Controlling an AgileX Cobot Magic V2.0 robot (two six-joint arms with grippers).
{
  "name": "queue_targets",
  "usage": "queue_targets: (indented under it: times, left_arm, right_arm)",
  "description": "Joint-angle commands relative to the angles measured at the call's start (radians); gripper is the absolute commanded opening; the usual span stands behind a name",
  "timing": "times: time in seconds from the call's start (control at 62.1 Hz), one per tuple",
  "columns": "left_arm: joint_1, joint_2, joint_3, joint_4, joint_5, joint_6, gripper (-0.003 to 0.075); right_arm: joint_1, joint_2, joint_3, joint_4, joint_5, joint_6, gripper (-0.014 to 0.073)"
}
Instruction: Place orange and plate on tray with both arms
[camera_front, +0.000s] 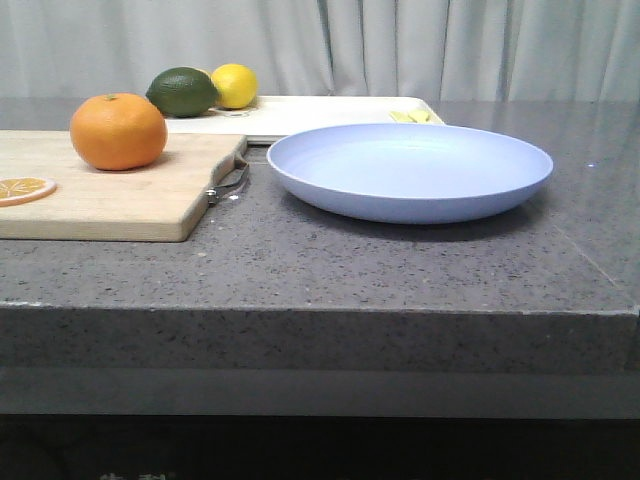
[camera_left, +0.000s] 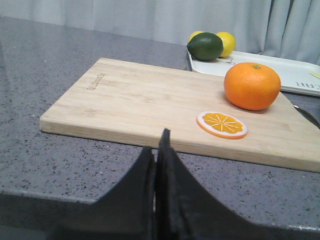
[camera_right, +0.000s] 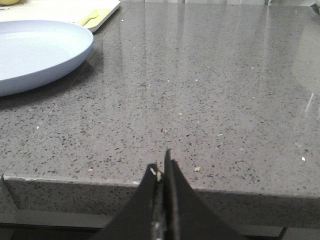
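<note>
My left gripper (camera_left: 157, 150) & right gripper (camera_right: 162, 172): both pinched together, holding nothing, off the counter edge. Orange (camera_front: 118, 131) sits on cutting board (camera_front: 120, 195); plate (camera_front: 409, 171) on counter beside it; tray (camera_front: 300, 112) behind w/ lemon (camera_front: 234, 85) on it.

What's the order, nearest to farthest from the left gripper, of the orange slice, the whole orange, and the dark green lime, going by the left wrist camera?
From the left gripper, shut at the counter's near edge:
1. Orange slice, flat on the cutting board, nearest.
2. Orange, on the board just behind the slice.
3. Lime, farthest, on the tray beyond the board.
</note>
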Motion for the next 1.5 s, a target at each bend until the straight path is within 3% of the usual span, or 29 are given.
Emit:
queue_targets:
  times: [0.0, 0.951, 1.305, 1.482]
  left_arm:
    - [0.003, -0.019, 0.005, -0.009, -0.089, -0.005, -0.0018]
    - [0.003, -0.019, 0.005, -0.006, -0.094, -0.005, -0.0018]
    - [0.003, -0.019, 0.005, 0.000, -0.289, -0.005, -0.0018]
    - [0.003, -0.013, -0.045, 0.000, -0.365, -0.005, -0.0017]
  right_arm:
    - [-0.007, -0.024, -0.005, 0.001, -0.072, -0.010, -0.0061]
    - [-0.007, -0.024, -0.005, 0.001, -0.073, -0.010, -0.0061]
    - [-0.005, -0.024, -0.024, 0.066, -0.133, -0.010, -0.0061]
    - [-0.005, -0.018, -0.145, 0.061, -0.122, -0.010, -0.0061]
